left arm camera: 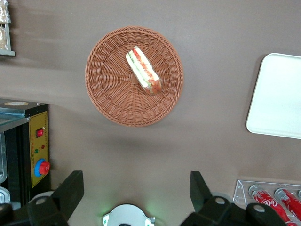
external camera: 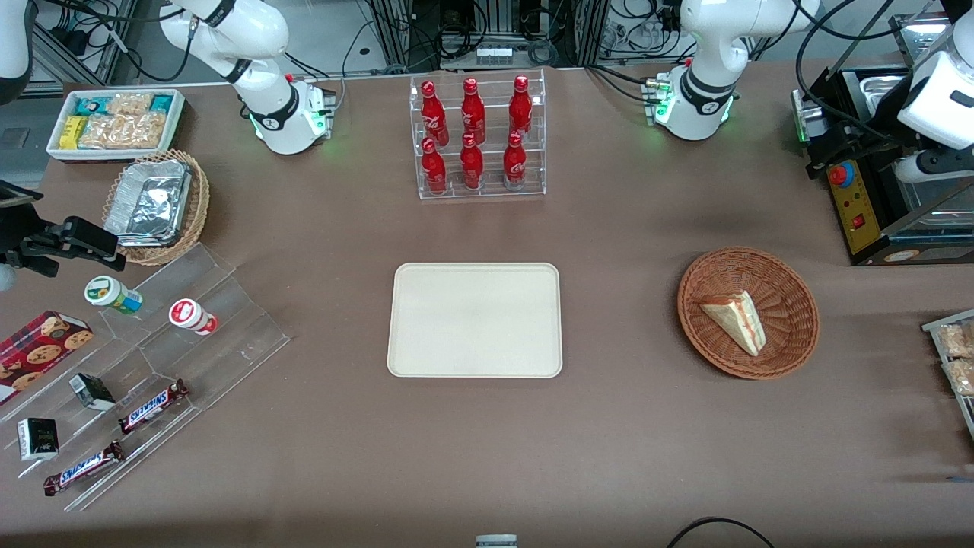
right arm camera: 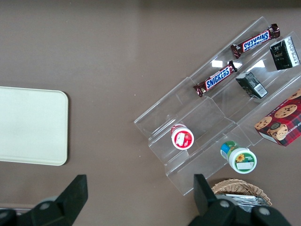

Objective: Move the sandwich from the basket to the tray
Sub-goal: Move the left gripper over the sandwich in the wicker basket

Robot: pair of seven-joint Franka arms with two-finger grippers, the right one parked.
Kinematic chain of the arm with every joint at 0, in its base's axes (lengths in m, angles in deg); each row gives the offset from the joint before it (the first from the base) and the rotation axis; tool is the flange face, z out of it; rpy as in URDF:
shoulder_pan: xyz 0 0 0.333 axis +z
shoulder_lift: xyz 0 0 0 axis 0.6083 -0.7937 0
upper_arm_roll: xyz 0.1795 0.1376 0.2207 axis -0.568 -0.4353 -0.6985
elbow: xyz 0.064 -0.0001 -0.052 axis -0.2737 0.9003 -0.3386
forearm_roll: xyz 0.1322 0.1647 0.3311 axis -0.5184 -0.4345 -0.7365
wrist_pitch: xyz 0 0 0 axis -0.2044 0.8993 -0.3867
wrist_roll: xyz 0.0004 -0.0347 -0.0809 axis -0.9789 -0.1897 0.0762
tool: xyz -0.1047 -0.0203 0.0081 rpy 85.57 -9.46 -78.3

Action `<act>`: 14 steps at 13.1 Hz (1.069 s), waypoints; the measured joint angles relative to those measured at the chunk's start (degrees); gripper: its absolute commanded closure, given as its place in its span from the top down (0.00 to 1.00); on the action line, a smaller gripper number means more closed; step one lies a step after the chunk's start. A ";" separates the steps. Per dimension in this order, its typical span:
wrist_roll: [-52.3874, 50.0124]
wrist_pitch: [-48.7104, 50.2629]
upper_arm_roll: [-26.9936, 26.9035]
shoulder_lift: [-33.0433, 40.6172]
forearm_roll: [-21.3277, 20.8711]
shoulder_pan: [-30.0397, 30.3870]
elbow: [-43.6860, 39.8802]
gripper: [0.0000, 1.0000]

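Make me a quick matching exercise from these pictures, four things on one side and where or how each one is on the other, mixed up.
1. sandwich
2. tray
3. gripper
4. red bottles

a. in a clear rack
b. open, above the table near the basket
c. lying in the basket
d. bare, mid-table

Pairs: 1-c, 2-d, 3-b, 4-a
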 measured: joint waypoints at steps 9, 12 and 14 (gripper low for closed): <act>-0.02 0.02 -0.15 -4.69 -0.05 0.83 -0.87 1.00; -2.08 -3.16 -1.00 -10.43 -0.06 1.18 -0.83 1.00; -5.91 -5.95 -1.26 -14.11 -0.06 1.27 -0.82 1.00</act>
